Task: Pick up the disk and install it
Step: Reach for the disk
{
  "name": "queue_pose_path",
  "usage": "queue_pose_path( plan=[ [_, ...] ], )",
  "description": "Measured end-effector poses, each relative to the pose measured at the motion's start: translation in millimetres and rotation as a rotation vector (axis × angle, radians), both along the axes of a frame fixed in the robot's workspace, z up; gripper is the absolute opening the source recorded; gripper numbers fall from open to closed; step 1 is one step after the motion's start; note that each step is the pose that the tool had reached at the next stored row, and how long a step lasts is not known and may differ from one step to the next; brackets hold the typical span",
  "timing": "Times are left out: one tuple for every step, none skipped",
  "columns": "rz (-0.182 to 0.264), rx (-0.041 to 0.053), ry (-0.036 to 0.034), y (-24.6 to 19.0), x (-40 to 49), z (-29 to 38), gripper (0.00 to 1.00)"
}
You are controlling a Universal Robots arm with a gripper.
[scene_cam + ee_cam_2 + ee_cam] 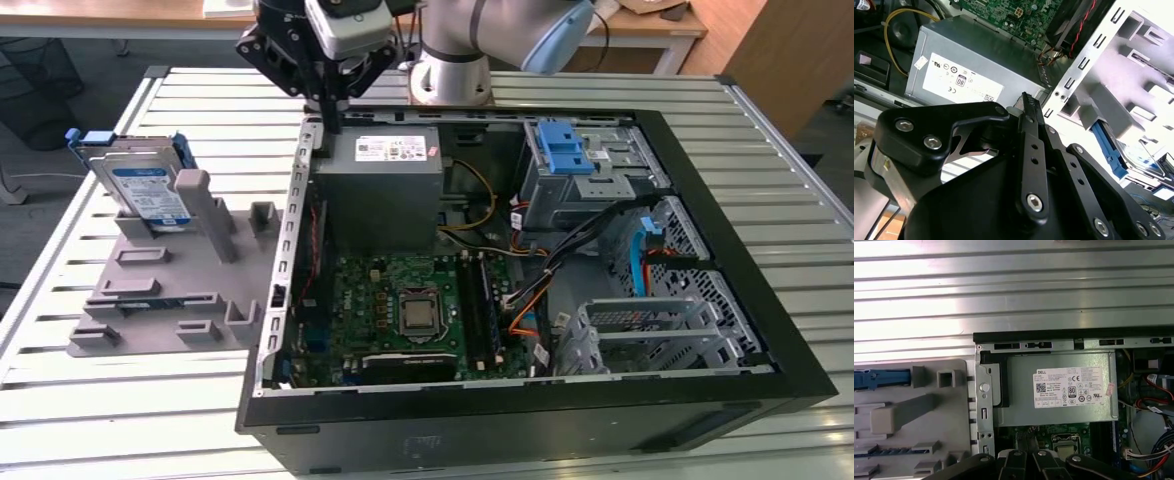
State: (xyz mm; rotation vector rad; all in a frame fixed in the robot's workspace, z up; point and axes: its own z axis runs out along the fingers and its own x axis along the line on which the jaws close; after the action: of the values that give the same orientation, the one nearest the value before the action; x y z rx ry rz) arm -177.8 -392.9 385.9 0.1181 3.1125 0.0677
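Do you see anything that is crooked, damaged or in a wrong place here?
Nothing stands out. The disk stands on edge in the grey holder at the exterior view's left, and the open computer case lies flat on the table. The gripper hangs shut and empty above the case's wall beside the power supply.

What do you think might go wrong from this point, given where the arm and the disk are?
1. The claw hangs empty just above the case wall and the power supply; a low sweep toward the disk might clip the wall.
2. The disk stands upright in the grey holder; an off-centre grip might tip or jam it.
3. Loose cables cross the inside of the case; the disk might snag on them.
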Motion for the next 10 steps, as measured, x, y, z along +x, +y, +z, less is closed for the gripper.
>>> queue_pose_path(
  plan=[
    [0.0, -0.0001, 0.0, 0.2, -0.6, 0.0, 0.11],
    [0.0, 0.0, 0.0, 0.3, -1.1, 0.0, 0.11],
    [0.0, -0.0001, 0.0001, 0.3, -1.6, 0.0, 0.11],
    [0.0, 0.0, 0.0, 0.3, -1.9, -0.1, 0.11],
    [0.0, -0.0001, 0.0, 0.3, -1.9, -0.1, 0.11],
    [0.0, 0.0, 0.0, 0.3, -2.1, -0.1, 0.11],
    [0.0, 0.0, 0.0, 0.3, -2.3, -0.1, 0.11],
    [0.0, -0.0001, 0.0, 0.3, -2.5, -0.1, 0.11],
    [0.0, 0.0, 0.0, 0.4, -2.6, -0.1, 0.11],
    [0.0, 0.0, 0.0, 0.3, -3.0, -0.1, 0.11]
  ],
)
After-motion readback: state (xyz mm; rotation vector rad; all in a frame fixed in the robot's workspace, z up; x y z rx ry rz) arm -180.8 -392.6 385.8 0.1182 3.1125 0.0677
